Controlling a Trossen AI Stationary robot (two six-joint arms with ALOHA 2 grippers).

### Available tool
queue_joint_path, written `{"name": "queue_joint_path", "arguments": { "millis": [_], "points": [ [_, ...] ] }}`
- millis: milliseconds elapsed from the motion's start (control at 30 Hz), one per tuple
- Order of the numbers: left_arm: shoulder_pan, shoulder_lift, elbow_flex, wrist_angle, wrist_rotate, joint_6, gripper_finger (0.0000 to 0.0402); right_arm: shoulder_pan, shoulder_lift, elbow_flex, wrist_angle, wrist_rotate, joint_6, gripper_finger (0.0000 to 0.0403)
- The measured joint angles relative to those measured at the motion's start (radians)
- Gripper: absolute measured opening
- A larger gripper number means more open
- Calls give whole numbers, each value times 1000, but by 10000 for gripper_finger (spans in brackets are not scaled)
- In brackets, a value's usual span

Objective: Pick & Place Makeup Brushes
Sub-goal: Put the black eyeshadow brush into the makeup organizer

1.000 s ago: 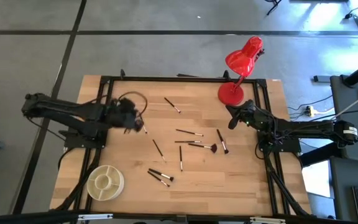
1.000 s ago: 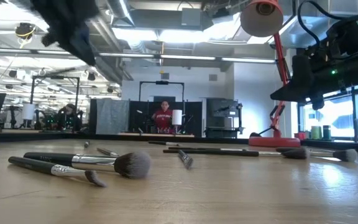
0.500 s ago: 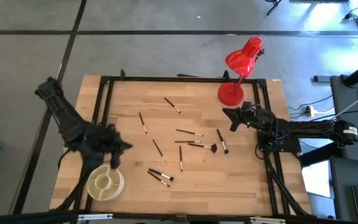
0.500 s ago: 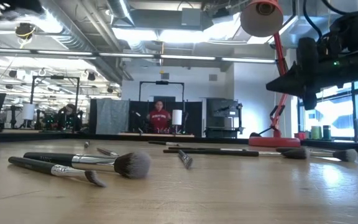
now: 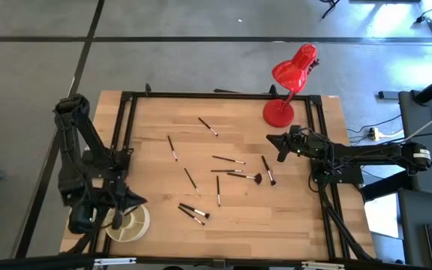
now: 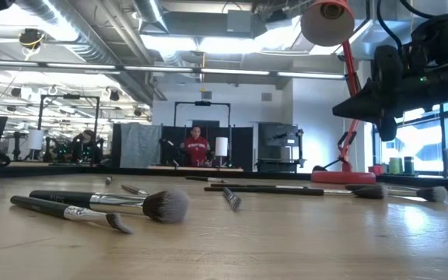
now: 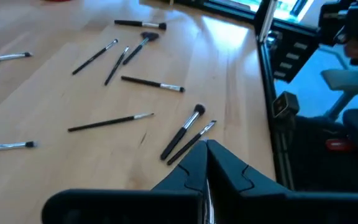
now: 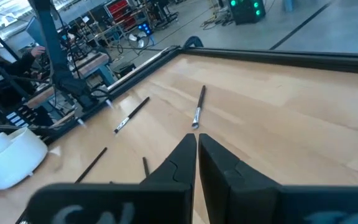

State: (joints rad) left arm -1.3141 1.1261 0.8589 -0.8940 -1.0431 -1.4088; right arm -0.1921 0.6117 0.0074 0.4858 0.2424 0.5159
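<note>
Several thin dark makeup brushes [image 5: 217, 171] lie flat and scattered on the wooden table's middle; in the low view two of them [image 6: 107, 204] lie nearest. My left gripper [image 5: 135, 199] hovers shut at the near left, over the far rim of a white divided bowl [image 5: 128, 225]. In its wrist view the shut fingers [image 7: 205, 152] point toward two brushes [image 7: 185, 132], with nothing visible between them. My right gripper [image 5: 279, 142] hovers shut above the table's right side, near the lamp's base. Its shut gripper [image 8: 196, 144] points across the table at one brush [image 8: 198, 107].
A red desk lamp [image 5: 287, 82] stands at the far right corner. A black frame [image 5: 216, 95] runs around the table's edges. People sit in the room beyond the table [image 6: 197, 148]. Bare wood lies between the bowl and the brushes.
My left arm has swung from the table's far left, beside a brush, toward the near edge and now hangs over the white bowl, turned as it went; that brush stays on the table. My right gripper has rolled a little in place.
</note>
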Motion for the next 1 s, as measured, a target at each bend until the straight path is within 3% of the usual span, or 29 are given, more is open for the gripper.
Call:
{"name": "queue_joint_path", "arguments": {
  "millis": [300, 667, 1000],
  "points": [
    [-47, 96, 0, 0, 46, -75, 3, -1, 0, 0, 0, 4, -16, 20],
    [-48, 89, 0, 0, 162, -121, 3, -1, 0, 0, 3, 35, -11, 20],
    [-65, 87, 0, -21, 132, -179, 30, -1, 0, 0, 5, 53, -6, 20]
  ]
}}
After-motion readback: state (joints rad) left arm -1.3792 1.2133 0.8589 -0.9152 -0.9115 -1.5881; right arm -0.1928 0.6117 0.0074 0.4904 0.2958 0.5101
